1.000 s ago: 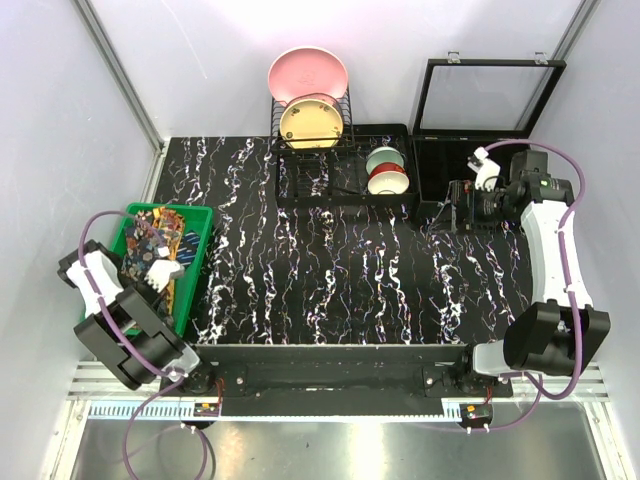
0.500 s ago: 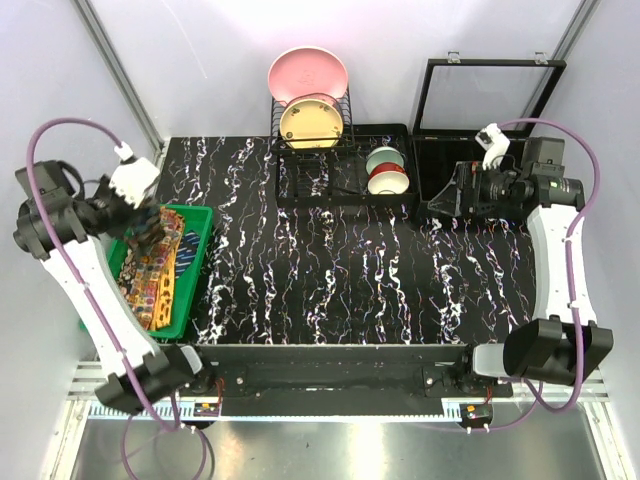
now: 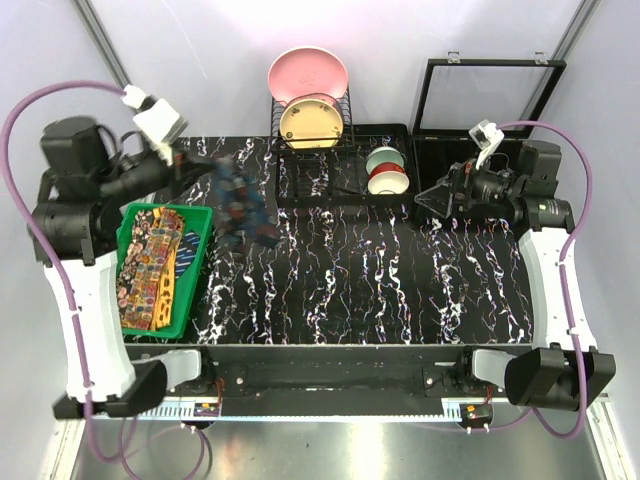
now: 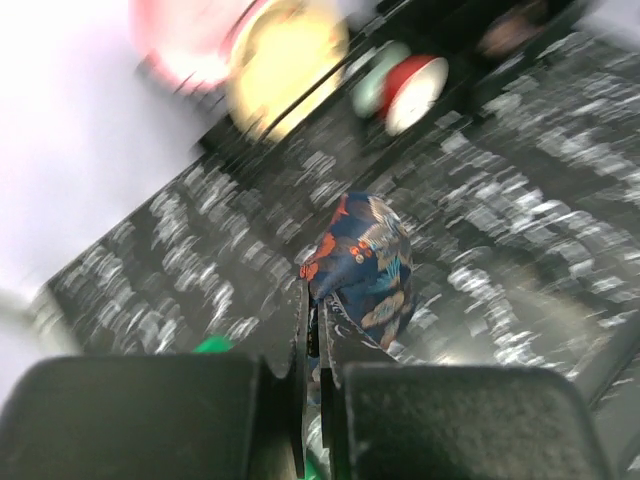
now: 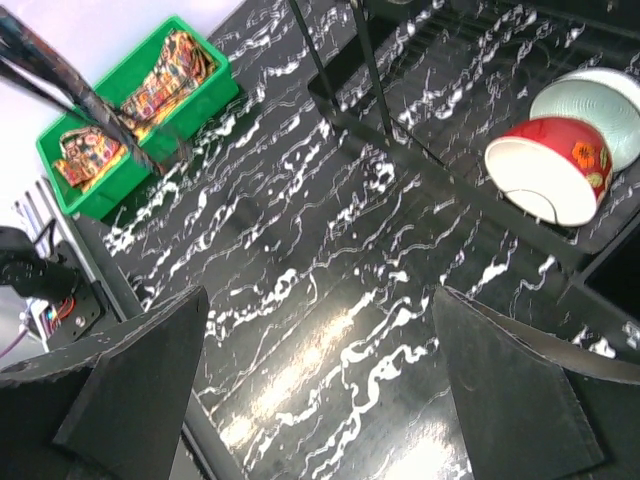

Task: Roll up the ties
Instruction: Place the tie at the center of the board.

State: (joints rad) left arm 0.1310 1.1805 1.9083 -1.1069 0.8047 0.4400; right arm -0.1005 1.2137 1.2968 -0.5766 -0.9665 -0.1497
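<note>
A dark blue tie (image 3: 238, 205) with reddish motifs hangs blurred over the table's back left. My left gripper (image 3: 190, 163) is raised above the bin's far end and is shut on its upper end. In the left wrist view the jaws (image 4: 315, 320) stand pressed together on the blue fabric (image 4: 368, 265). Yellow-orange paisley ties (image 3: 150, 265) lie in the green bin (image 3: 197, 270) at the left edge. They also show in the bin (image 5: 215, 97) in the right wrist view. My right gripper (image 3: 432, 200) hovers wide open over the table's back right, with only bare tabletop between its fingers (image 5: 320, 350).
A black dish rack (image 3: 340, 185) at the back holds a pink plate (image 3: 307, 73), a yellow plate (image 3: 310, 122) and two bowls (image 3: 386, 170). A black case (image 3: 487, 95) with its lid up stands at the back right. The tabletop is black marble-patterned.
My left arm rose from the green bin and swung right, drawing the dark blue tie out over the table. My right gripper shifted slightly left and stayed open.
</note>
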